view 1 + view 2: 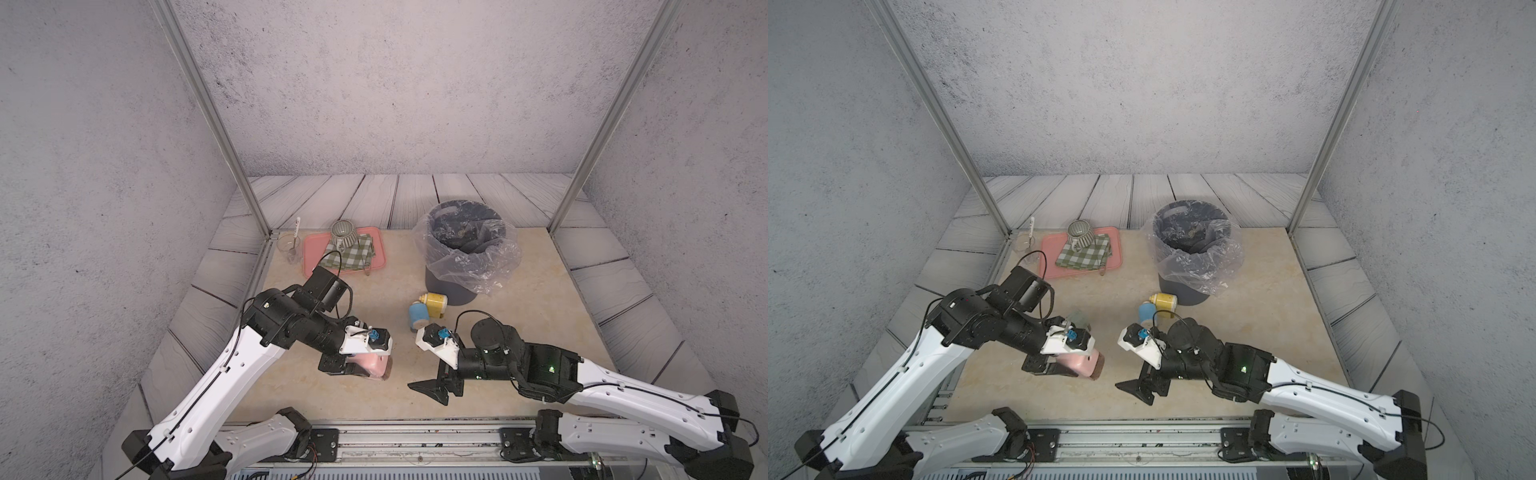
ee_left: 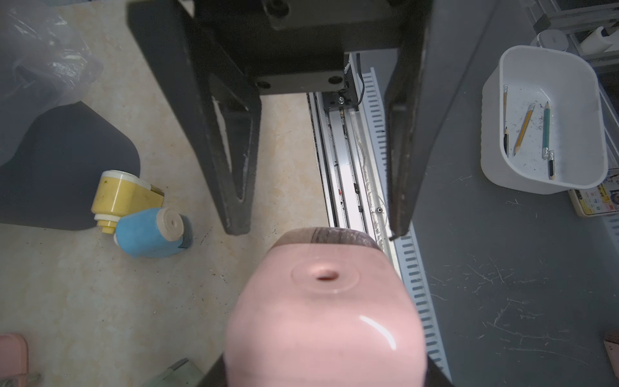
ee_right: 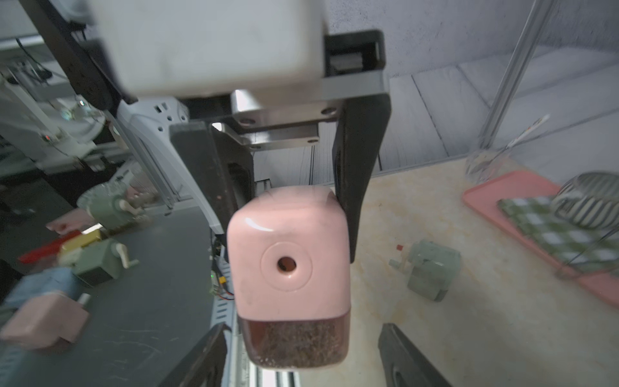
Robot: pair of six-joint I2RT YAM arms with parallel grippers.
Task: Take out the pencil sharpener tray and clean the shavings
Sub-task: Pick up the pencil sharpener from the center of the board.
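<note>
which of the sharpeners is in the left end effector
The pink sharpener, its tray packed with shavings, gripped by the left end effector. The yellow sharpener, blue sharpener and green sharpener lie loose on the table.

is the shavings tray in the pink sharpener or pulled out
In. The clear tray, packed with brown shavings, sits flush against the pink pencil sharpener, no gap.

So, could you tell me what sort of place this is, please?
Probably a robot lab test cell: stone-look walls and aluminium posts, robot arms on a rail, pencil sharpeners staged by a lined bin.
</note>
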